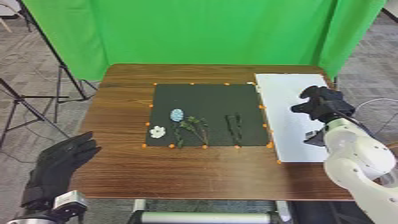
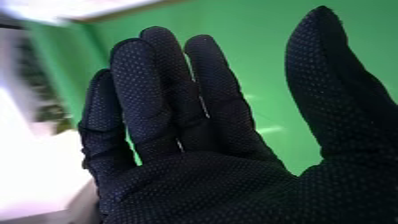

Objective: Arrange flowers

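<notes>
"Where was the blue flower?" my spotter asked.

"I had it at nine o'clock on the black mat [image 1: 240, 97], white flower [image 1: 157, 132] at eight, leafy sprigs [image 1: 202, 131] at seven, thin dark stems [image 1: 234, 127] between four and five."

"And your hands?"

"Right hand [image 1: 320, 103] over the white sheet [image 1: 289, 135], toward three o'clock — fingers straight, thumb spread, nothing gripped. Left hand [image 1: 62, 159] lay out at eight, nearly closed."

"How did you rate the blue flower [image 1: 177, 114]?"

"Feather-light, I guessed, its head easily crushed, its stem bendy but firmer. I favoured a gentle pinch mid-stem — slick gloves might have let it roll, and the sprigs beside it could have snagged."
</notes>
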Controlling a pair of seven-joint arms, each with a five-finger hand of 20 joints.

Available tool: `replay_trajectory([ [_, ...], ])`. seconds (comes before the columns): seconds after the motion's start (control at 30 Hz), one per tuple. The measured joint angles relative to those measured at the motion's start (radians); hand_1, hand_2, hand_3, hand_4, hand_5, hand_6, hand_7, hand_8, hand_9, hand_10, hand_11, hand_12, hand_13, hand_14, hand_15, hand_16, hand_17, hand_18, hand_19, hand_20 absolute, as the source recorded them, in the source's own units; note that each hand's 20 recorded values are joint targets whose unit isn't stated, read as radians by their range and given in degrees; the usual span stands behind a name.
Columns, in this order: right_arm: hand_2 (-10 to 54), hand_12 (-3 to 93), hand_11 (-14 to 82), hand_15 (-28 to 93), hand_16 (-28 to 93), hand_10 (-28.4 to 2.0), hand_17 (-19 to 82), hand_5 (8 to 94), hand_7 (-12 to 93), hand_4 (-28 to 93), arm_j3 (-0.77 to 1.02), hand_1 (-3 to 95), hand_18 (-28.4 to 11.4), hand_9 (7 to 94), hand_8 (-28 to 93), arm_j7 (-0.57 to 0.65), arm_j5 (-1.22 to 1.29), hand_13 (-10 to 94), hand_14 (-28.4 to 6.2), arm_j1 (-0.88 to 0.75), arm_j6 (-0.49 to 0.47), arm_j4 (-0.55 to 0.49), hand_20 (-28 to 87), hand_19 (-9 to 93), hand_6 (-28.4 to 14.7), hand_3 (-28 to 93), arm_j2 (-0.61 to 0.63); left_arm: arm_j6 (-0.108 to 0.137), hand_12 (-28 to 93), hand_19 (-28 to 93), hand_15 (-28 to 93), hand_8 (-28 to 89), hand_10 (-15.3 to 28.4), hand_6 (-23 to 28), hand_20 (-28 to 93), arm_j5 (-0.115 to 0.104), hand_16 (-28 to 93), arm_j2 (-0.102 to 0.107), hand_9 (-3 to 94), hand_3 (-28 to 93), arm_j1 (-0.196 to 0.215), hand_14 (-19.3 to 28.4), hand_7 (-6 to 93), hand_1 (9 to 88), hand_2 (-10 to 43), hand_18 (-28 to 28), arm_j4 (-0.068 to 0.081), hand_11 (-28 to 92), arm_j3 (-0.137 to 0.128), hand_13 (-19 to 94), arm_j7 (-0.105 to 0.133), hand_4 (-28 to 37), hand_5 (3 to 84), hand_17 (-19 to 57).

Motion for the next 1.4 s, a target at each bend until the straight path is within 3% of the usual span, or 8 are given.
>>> replay_trajectory([
  [0.43, -8.3, 16.2, 22.9, 78, 14, -19.8, 18, 49.3, 17, -28, 0.074, 30.0, -26.3, 48.3, -12, 0.122, -0.008, 43, -19.4, -0.032, -0.112, 0.118, 44, 82, -8.9, 84, -0.010, 0.000, 9, 57, 60, -9, 22.2, 14.2, 12, 0.002, -13, 0.008, 39.0, 83, -0.016, 28.4, 14.7, 27.3, 6.0, 21.2, 0.001, 37, 0.026, 28, 0.006, -13.3, 46.4, -9.8],
  [1.0, -9.0, 16.5, 22.2, 78, 14, -20.0, 18, 49.2, 17, -28, 0.059, 30.7, -26.5, 47.6, -12, 0.171, -0.030, 43, -19.7, 0.030, -0.125, 0.189, 44, 83, -9.0, 84, -0.013, 0.000, 9, 57, 60, -9, 22.1, 14.2, 12, 0.001, -13, 0.016, 38.9, 83, -0.030, 28.4, 14.6, 27.3, 6.0, 21.2, 0.006, 37, 0.045, 28, 0.015, -13.3, 46.4, -9.8],
  [1.4, -8.9, 16.3, 24.1, 78, 15, -17.3, 19, 52.5, 19, -28, 0.015, 33.5, -26.0, 53.0, -13, 0.188, -0.045, 46, -18.2, 0.069, -0.141, 0.245, 43, 83, -7.2, 84, -0.033, -0.001, 9, 57, 60, -9, 22.2, 14.1, 12, 0.003, -13, 0.015, 38.8, 83, -0.040, 28.4, 14.6, 27.2, 6.0, 21.3, 0.010, 37, 0.048, 28, 0.011, -13.2, 46.3, -9.8],
])
